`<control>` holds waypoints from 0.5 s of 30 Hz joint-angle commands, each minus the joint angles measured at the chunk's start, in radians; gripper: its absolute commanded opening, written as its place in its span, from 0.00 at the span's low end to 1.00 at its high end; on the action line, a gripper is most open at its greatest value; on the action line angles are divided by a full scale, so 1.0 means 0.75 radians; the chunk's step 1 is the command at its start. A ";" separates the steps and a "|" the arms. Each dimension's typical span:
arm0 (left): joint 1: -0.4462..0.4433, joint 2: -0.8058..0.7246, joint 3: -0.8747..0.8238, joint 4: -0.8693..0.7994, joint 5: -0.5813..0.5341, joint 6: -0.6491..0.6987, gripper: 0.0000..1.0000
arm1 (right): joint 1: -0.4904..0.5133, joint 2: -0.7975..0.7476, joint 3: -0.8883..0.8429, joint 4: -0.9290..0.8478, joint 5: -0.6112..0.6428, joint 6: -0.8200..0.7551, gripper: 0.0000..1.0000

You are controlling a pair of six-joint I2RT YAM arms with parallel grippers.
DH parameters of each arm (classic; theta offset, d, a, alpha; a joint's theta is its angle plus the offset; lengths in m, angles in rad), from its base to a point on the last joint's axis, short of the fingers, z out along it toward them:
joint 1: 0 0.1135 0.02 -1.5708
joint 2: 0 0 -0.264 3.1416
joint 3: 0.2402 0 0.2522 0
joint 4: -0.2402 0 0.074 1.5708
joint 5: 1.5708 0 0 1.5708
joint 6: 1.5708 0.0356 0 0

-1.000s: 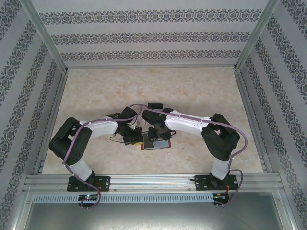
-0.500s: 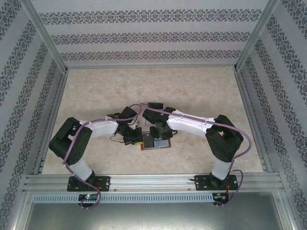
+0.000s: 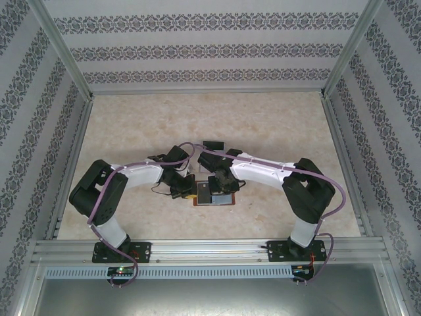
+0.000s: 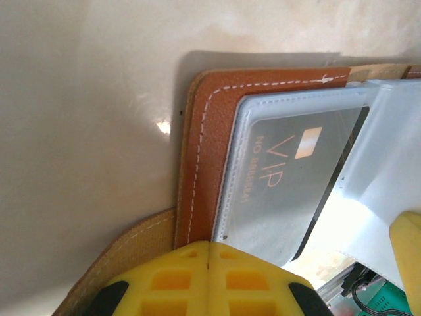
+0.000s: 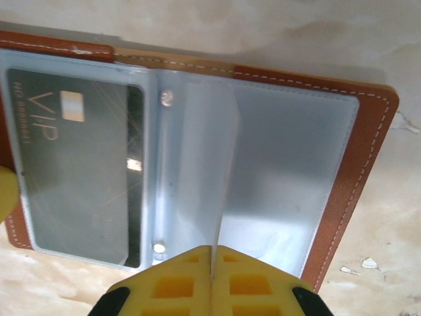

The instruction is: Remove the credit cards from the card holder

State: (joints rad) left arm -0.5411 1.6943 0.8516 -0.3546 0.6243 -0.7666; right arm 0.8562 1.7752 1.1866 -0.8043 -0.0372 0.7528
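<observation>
A grey VIP card (image 5: pixel 72 171) sits in a clear pocket on the left half of the wallet (image 5: pixel 368 151), which lies open and flat on the table (image 3: pixel 263 125) between the arms. A loose sleeve (image 5: pixel 197 164) rises from the spine, pinched in the clenched right fingers (image 5: pixel 177 280). The left fingers (image 4: pixel 171 280) are pressed together at the wallet's edge by its strap (image 4: pixel 125 253); I cannot tell whether they grip it.
</observation>
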 commanded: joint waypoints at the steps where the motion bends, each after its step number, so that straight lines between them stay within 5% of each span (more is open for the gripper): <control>1: 0.004 0.043 0.014 -0.055 -0.033 0.016 0.01 | -0.019 -0.017 -0.035 -0.012 0.037 -0.016 0.00; 15: 0.005 0.020 -0.010 -0.071 -0.015 0.009 0.01 | -0.038 0.083 -0.057 0.010 0.101 -0.051 0.06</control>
State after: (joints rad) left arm -0.5411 1.7012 0.8570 -0.3546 0.6327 -0.7666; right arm 0.8394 1.8164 1.1553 -0.7780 -0.0116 0.7300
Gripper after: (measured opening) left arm 0.043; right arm 0.057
